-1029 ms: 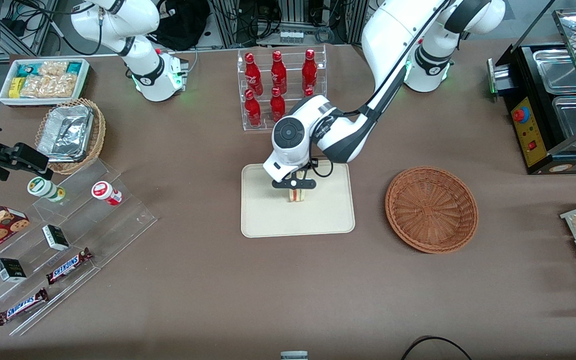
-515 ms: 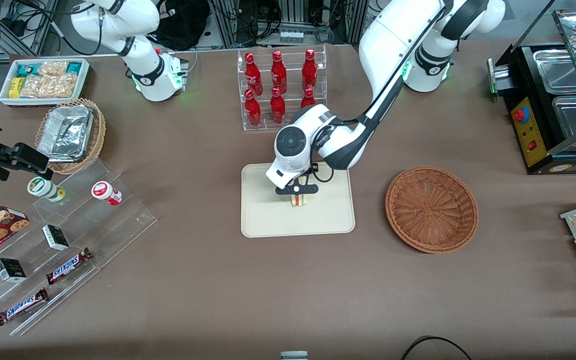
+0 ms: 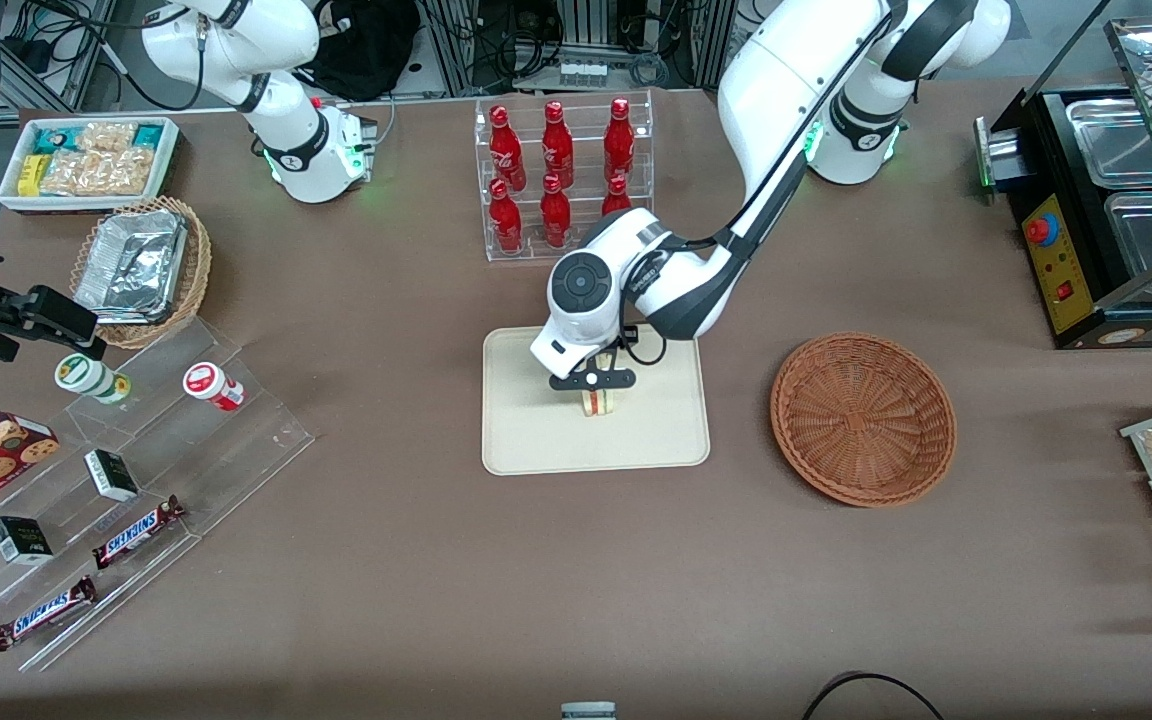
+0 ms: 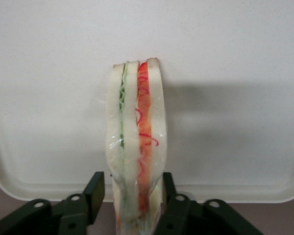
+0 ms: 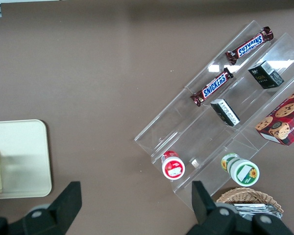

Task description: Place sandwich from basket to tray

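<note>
Your gripper (image 3: 597, 400) hangs over the middle of the tray (image 3: 526, 440), its two black fingers (image 4: 94, 192) pinched on the sandwich (image 4: 136, 147) from either flat side. The sandwich stands on edge between them, a plastic-wrapped wedge of pale soft bread with thin red and green filling stripes; you cannot tell whether its lower edge touches the tray. The tray is a smooth cream rectangle with rounded corners and a low raised rim. At about three o'clock from the gripper in the front view, well apart, sits the basket (image 3: 863, 418), a round, shallow bowl of reddish-brown woven wicker with nothing in it.
</note>
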